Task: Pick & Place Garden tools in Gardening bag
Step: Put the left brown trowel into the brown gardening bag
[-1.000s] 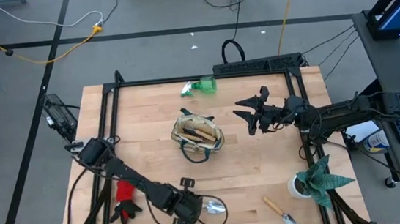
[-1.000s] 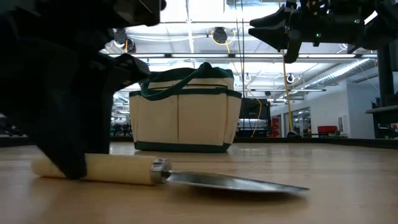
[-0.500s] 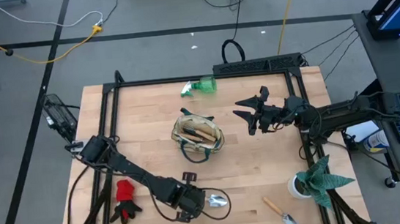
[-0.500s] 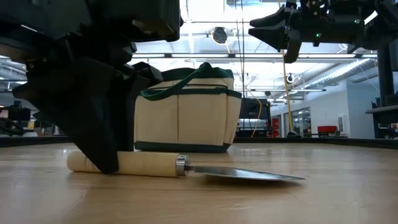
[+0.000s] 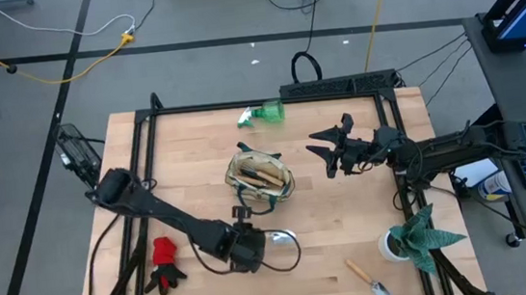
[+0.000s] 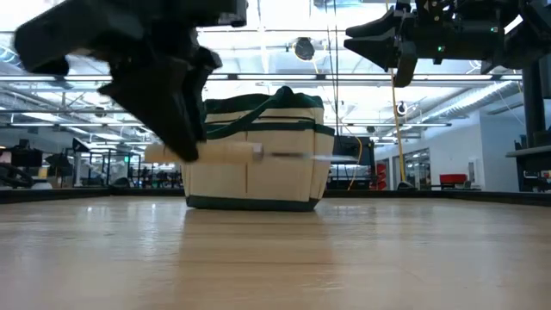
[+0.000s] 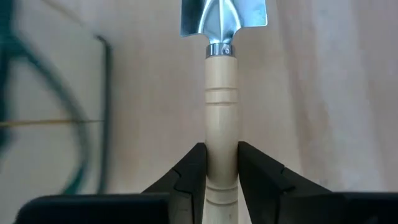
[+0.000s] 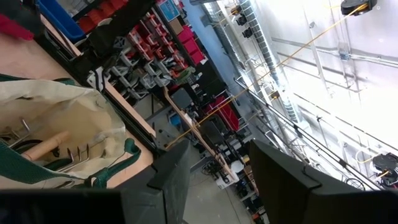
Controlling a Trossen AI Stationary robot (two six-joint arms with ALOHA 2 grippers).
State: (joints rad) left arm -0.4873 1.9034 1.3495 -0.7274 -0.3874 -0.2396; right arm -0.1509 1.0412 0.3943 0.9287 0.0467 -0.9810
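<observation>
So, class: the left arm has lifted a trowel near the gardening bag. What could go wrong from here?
The left gripper grips the trowel near the end of its wooden handle, so the blade end could sag or swing. The gardening bag already holds tools, so the blade might snag on them or on a loop handle. The soft bag could also shift if nudged.

The bag (image 5: 261, 178) sits mid-table with bare wood all around it. Its open top is partly filled with tools. The plant (image 5: 424, 236) and glove (image 5: 166, 263) sit far from it.
</observation>
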